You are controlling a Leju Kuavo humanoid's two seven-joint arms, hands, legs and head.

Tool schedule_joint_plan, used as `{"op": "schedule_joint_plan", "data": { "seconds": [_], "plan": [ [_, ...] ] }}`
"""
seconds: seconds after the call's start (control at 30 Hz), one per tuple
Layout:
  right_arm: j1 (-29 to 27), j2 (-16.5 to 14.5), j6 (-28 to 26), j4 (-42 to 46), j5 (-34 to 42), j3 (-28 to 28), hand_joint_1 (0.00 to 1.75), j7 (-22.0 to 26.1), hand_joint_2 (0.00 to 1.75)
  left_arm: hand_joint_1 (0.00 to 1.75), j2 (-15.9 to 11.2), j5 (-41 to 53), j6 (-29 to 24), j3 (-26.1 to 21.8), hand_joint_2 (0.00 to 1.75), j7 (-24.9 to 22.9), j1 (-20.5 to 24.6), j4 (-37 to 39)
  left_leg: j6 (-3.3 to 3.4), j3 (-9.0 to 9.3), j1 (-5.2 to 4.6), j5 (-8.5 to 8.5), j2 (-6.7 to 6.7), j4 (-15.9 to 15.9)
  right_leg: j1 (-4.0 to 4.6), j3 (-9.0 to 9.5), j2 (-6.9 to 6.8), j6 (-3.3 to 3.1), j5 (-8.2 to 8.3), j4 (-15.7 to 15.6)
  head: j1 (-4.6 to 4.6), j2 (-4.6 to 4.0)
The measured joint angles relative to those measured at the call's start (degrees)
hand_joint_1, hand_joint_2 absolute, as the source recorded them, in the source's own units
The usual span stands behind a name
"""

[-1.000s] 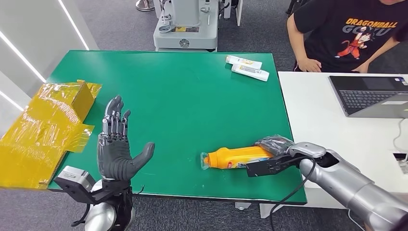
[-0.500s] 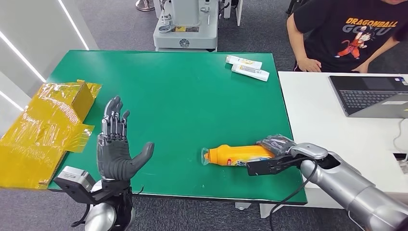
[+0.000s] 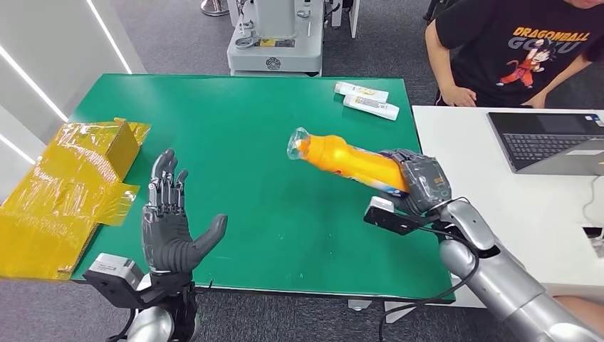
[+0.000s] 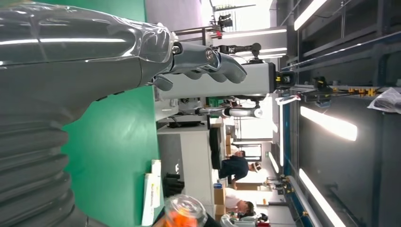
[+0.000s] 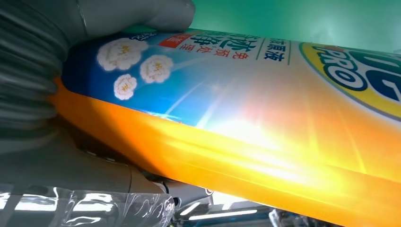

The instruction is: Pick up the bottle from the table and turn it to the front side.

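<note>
- right hand [image 3: 422, 187] has its fingers wrapped round the base end of the orange bottle [image 3: 347, 162], holding it up off the green surface [image 3: 271, 128]
- bottle is tilted, cap end pointing away toward the far left, over the right half of the surface
- right wrist view gets the blue label with white flowers up close
- left hand [image 3: 167, 224] is empty, fingers spread, pointing up near the front edge
- yellow wrapped box [image 3: 68, 192] on the left, two white tubes [image 3: 367, 100] at the far edge

Silver arms [image 3: 513, 281], dark grey robot hand [image 3: 167, 224], black cables [image 3: 427, 288]
</note>
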State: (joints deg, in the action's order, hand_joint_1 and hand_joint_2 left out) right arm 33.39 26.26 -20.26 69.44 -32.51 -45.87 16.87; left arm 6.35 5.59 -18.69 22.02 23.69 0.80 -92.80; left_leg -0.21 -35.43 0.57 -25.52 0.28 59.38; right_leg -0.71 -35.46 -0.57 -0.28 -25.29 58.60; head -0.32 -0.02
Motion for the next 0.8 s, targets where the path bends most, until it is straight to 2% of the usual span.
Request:
{"op": "schedule_joint_plan", "data": {
  "seconds": [0.1,0.23,0.37,0.47,0.63,0.8],
  "plan": [
    [-2.01,-0.39,-2.6,1.61,-0.38,2.32,1.75,1.11,1.75,0.0,-0.01,-0.02,0.3,0.06,1.75,0.01,0.21,0.01,0.0,0.0,0.0,0.0,-0.01,0.0,0.0,0.0,-0.01,0.0,0.0,-0.01,0.0,0.0],
    [-5.9,-1.81,-10.98,4.81,-0.88,6.14,1.75,4.02,1.75,0.0,-0.05,-0.92,2.44,0.68,1.75,-0.24,1.32,0.02,0.0,-0.01,0.0,0.0,-0.04,0.0,0.0,0.0,-0.06,0.0,0.0,0.0,0.01,0.0],
    [-9.69,-4.64,-18.28,8.19,-2.96,9.17,1.75,7.81,1.75,0.0,-0.08,-3.29,5.98,1.09,1.75,-0.99,2.95,0.26,0.0,0.01,0.01,0.0,0.02,-0.02,0.0,-0.01,0.01,0.0,0.0,0.01,0.0,0.0],
    [-11.71,-8.06,-19.26,9.84,-4.54,11.49,1.75,11.95,1.75,0.0,-0.16,-4.87,7.68,1.47,1.75,-1.17,4.4,1.02,-0.01,0.02,0.02,0.0,0.03,-0.04,0.01,-0.02,0.02,-0.01,-0.01,0.02,0.0,0.0],
    [-13.22,-13.48,-19.37,11.63,-5.2,14.8,1.75,15.99,1.75,0.0,-0.39,-6.57,9.07,2.34,1.75,-1.4,6.09,2.48,-0.03,0.03,0.03,0.02,0.03,-0.06,0.02,-0.03,0.01,-0.02,-0.01,0.03,-0.01,0.0],
    [-13.84,-17.27,-19.41,12.73,-5.01,17.03,1.75,17.68,1.75,0.0,-0.68,-7.66,9.97,3.02,1.75,-1.68,6.87,3.54,-0.03,0.04,0.01,0.02,0.07,-0.04,0.01,-0.02,0.07,-0.03,0.01,0.02,-0.01,0.0]
  ]
}}
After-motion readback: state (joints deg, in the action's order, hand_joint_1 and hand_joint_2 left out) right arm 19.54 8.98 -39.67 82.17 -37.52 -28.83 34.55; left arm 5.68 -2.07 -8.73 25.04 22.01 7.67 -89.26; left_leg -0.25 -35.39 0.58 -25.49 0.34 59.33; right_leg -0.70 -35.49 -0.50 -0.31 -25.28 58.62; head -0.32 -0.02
